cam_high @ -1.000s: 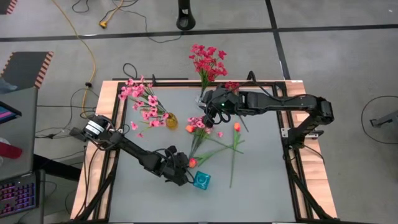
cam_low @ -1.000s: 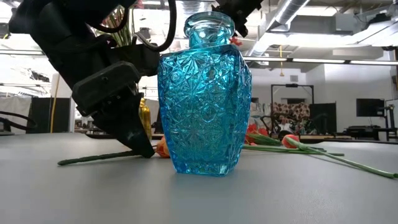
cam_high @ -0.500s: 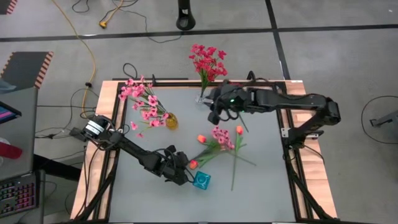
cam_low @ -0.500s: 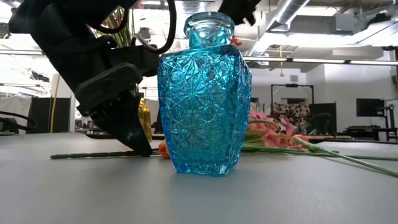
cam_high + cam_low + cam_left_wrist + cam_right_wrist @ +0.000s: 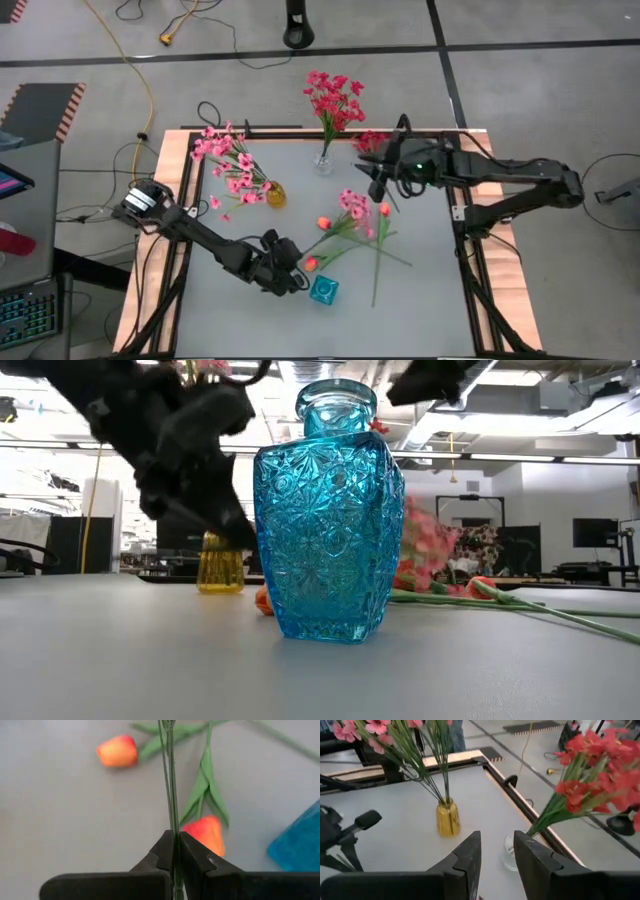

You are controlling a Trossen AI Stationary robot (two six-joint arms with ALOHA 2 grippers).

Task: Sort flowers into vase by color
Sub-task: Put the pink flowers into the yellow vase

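Step in hand: pick-up of a pink flower spray.

Left end effector [image 5: 287, 277]: positioned at about 6 o'clock on the bench [image 5: 420, 300], just beside the blue vase. In the left wrist view its fingers [image 5: 162, 851] are pressed together on a thin green stem [image 5: 170, 795], with no gap visible. An orange tulip bud [image 5: 205, 834] lies just past the fingertips. The clamped stem belongs to the pink spray, not to this bud.

Right end effector [image 5: 378, 172]: held above the bench at about 1 o'clock, near the clear vase [image 5: 324, 160] of dark-red blossoms [image 5: 334, 98]. Its fingers [image 5: 467, 855] stand partly apart with nothing between them.

Task items: pink sprays stand in the yellow vase [image 5: 275, 194] at about 10 o'clock. A loose heap of orange tulips lies on the bench near centre, toward 1 o'clock of the blue vase.

Assessment: sorting is partly complete; the blue vase appears empty.

Next move, as judged: lift the clamped stem clear of the bench, bring the pink spray to the right end effector, and hand it over. The long, thin stem is likely to swing; the grip should hold until the right fingers have closed on the stem.
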